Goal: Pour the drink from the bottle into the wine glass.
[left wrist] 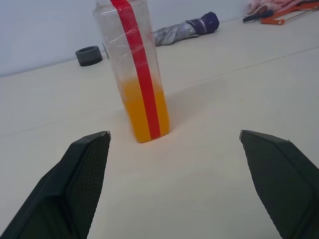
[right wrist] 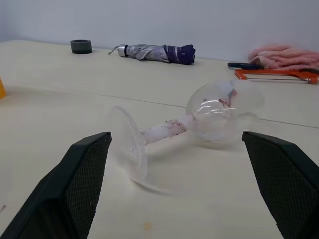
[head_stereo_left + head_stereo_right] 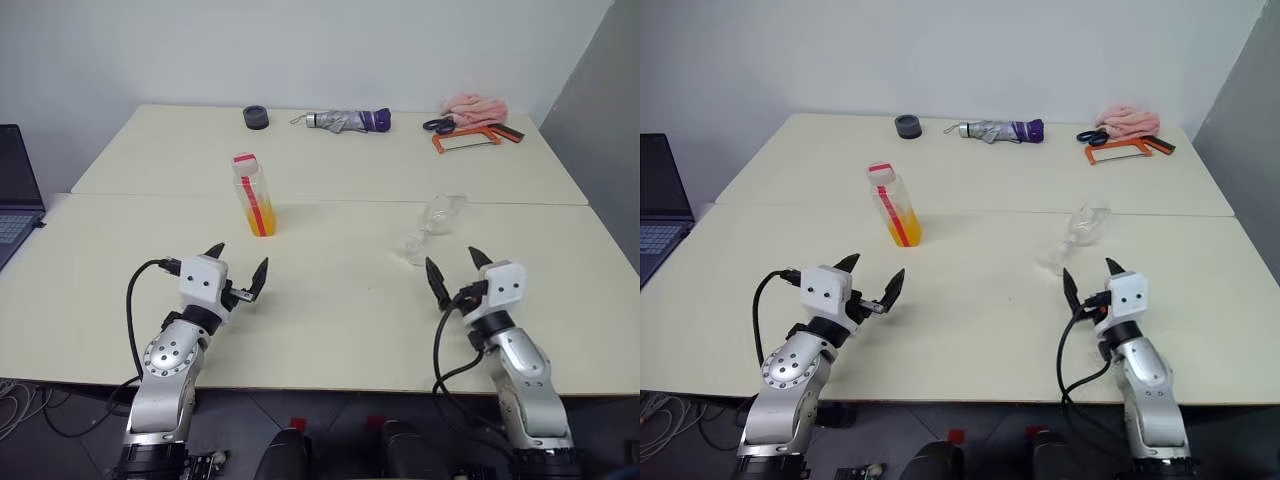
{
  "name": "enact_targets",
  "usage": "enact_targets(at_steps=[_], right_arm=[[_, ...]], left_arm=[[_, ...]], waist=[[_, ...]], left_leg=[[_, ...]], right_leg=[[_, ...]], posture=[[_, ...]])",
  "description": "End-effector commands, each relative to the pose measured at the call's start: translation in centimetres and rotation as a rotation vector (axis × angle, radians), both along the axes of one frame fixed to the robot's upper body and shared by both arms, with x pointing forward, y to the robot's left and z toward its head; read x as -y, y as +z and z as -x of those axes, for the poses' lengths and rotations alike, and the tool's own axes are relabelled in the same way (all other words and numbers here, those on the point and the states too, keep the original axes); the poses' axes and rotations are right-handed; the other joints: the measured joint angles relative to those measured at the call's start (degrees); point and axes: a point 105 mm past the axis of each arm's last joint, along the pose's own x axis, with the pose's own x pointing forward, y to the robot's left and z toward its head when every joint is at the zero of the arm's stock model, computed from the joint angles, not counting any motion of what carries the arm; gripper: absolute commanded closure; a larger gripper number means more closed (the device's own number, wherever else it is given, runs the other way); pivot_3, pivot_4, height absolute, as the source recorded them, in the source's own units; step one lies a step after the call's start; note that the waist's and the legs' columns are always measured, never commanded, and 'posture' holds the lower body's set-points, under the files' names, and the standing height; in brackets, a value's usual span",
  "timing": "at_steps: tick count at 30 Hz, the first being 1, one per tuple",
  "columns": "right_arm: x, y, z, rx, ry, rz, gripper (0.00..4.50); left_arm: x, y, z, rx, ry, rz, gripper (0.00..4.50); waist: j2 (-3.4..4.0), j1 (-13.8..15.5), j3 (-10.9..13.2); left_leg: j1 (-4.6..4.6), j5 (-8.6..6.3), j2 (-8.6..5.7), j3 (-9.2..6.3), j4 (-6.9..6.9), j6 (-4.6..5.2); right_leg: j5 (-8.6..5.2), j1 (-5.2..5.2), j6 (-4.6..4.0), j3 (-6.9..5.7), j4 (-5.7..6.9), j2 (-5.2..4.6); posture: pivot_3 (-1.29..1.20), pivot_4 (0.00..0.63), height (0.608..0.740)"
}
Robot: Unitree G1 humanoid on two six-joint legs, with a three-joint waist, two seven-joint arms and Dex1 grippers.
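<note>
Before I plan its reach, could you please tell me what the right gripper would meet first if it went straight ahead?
Probably the wine glass, lying on its side ahead of the open right gripper.

A pale table (image 3: 330, 300) carries an upright bottle (image 3: 252, 194) part full of orange drink (image 3: 256, 214), a wine glass (image 3: 430, 225) on its side, and along the far edge a tape roll (image 3: 256, 117), folded umbrella (image 3: 348, 121), scissors (image 3: 437, 125), orange saw (image 3: 476, 138) and pink cloth (image 3: 476, 106).
</note>
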Motion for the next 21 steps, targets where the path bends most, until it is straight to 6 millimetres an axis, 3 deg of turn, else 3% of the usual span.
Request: enact_targets(at_steps=[1,21], right_arm=[[0.15,1.25,-0.07,0.049,0.001,-0.009,0.0],[-0.2,1.33,-0.2,0.048,0.04,0.012,0.0]], left_arm=[[0.74,1.43,0.25,0.055,-0.047,-0.004,0.04],[1.02,0.84,0.0,0.048,-0.052,0.012,0.04]], waist=[[0.0,0.0,0.0],[0.01,0.0,0.01]], left_leg=[[0.0,0.0,0.0,0.0,0.0,0.0],[-0.03,0.0,0.01,0.0,-0.03,0.0]], right_leg=[[0.0,0.0,0.0,0.0,0.0,0.0],[0.0,0.01,0.0,0.0,-0.12,0.0]], posture=[[0.0,0.15,0.74],[0.0,0.15,0.74]])
